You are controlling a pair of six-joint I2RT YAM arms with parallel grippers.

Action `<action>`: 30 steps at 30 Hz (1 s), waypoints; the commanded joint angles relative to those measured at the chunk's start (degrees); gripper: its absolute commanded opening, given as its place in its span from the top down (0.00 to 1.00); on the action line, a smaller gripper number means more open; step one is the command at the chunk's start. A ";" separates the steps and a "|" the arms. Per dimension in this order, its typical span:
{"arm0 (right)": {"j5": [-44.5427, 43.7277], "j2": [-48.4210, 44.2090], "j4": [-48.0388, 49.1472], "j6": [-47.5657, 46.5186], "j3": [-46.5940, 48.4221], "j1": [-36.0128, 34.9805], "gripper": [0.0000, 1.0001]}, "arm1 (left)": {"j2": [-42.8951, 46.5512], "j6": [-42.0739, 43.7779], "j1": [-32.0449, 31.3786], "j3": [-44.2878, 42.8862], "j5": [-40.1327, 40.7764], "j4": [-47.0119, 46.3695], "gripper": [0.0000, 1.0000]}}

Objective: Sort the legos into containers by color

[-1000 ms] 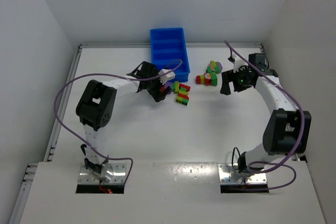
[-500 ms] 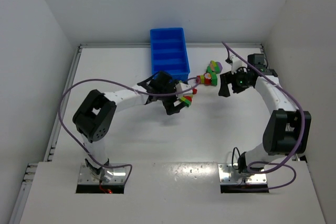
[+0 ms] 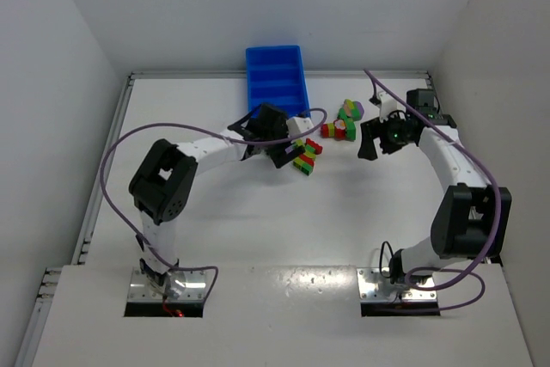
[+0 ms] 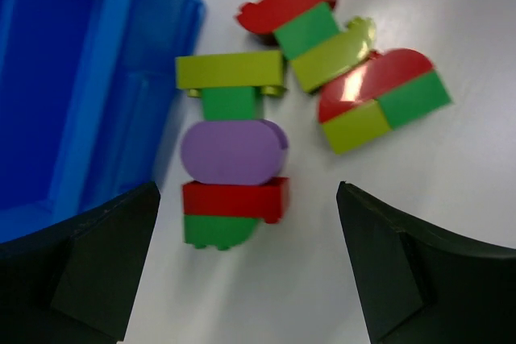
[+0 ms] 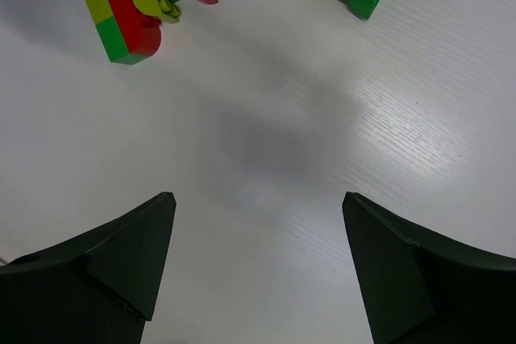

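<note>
Partly between left fingers (image 4: 97, 263) lies a lego stack (image 4: 234, 151).

**A robotics lab test cell**

The place is a robotics laboratory bench boxed in as a test cell. Plain white panel walls (image 3: 69, 58) close around a white laminate table (image 3: 258, 221) on three sides. Two black-and-white jointed robot arms, the left arm (image 3: 163, 186) and the right arm (image 3: 468, 212), are bolted to bare metal base plates (image 3: 168, 285) at the near edge. Loose purple cables (image 3: 107, 169) loop along them. An aluminium rail (image 3: 99, 186) runs down the table's left side. The objects on the table are laboratory props rather than household goods: a bright blue compartmented plastic tray (image 3: 251, 83) and small red, green, yellow-green and purple plastic toy bricks (image 3: 302, 156).
</note>
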State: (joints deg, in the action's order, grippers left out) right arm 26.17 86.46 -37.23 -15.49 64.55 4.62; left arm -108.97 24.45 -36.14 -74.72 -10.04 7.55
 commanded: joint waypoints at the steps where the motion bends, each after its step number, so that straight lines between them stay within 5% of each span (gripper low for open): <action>1: 1.42 -1.82 0.06 -1.04 -0.04 -0.32 0.15 | -3.87 0.24 1.69 -4.38 3.19 -1.93 0.02; 16: 0.90 -0.77 -0.47 -1.57 -0.04 0.21 0.15 | -12.85 3.24 4.06 -12.03 -5.33 5.80 0.02; 26: 1.94 0.29 0.05 -1.57 0.48 0.21 0.15 | -3.54 4.47 2.83 -0.53 -6.48 9.06 0.49; 30: 6.77 0.90 0.67 0.97 0.48 -0.32 0.18 | 4.01 0.96 2.30 6.06 -8.32 8.45 0.56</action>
State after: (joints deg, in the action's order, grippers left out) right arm 27.94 86.48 -37.89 -15.99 64.49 4.69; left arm -111.46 27.38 -33.23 -71.40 -15.79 15.31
